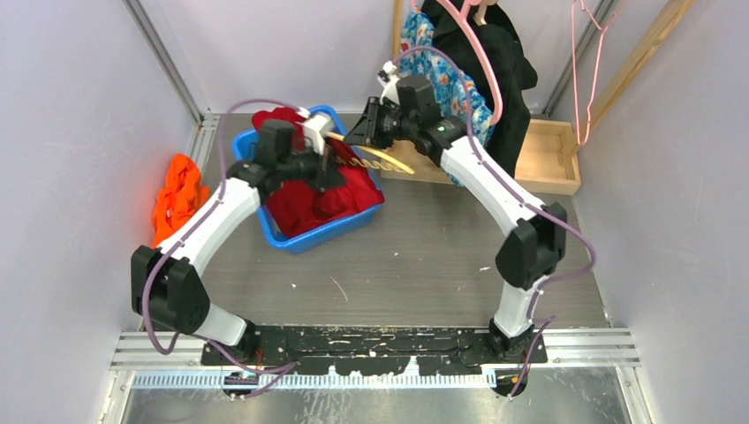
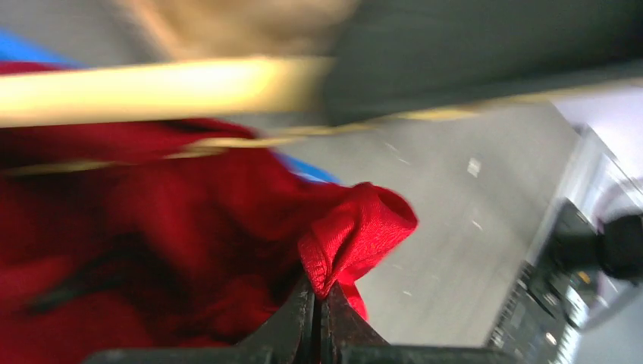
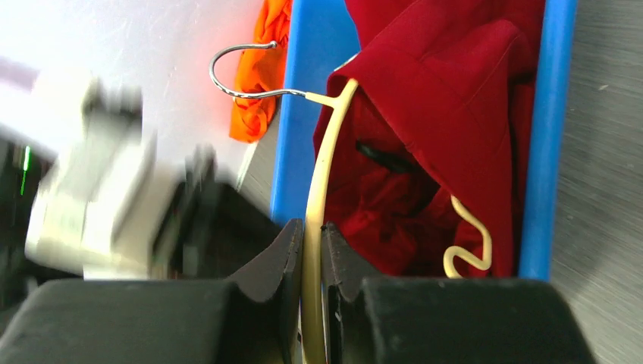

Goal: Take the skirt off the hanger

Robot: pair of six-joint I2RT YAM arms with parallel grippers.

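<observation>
A red skirt (image 1: 313, 199) lies in a blue bin (image 1: 305, 237) at the back left. It covers much of the left side of the left wrist view (image 2: 189, 227) and shows in the right wrist view (image 3: 447, 114). My left gripper (image 2: 318, 303) is shut on a fold of the skirt's edge. A cream hanger (image 3: 318, 174) with a metal hook (image 3: 235, 72) reaches over the bin. My right gripper (image 3: 312, 235) is shut on the hanger's arm. In the top view the hanger (image 1: 375, 162) sits between the left gripper (image 1: 329, 168) and the right gripper (image 1: 358, 134).
An orange cloth (image 1: 177, 196) lies left of the bin by the wall. A wooden rack base (image 1: 548, 159) stands at the back right, with dark and patterned clothes (image 1: 481, 62) hanging above it and pink hangers (image 1: 587, 71) beside them.
</observation>
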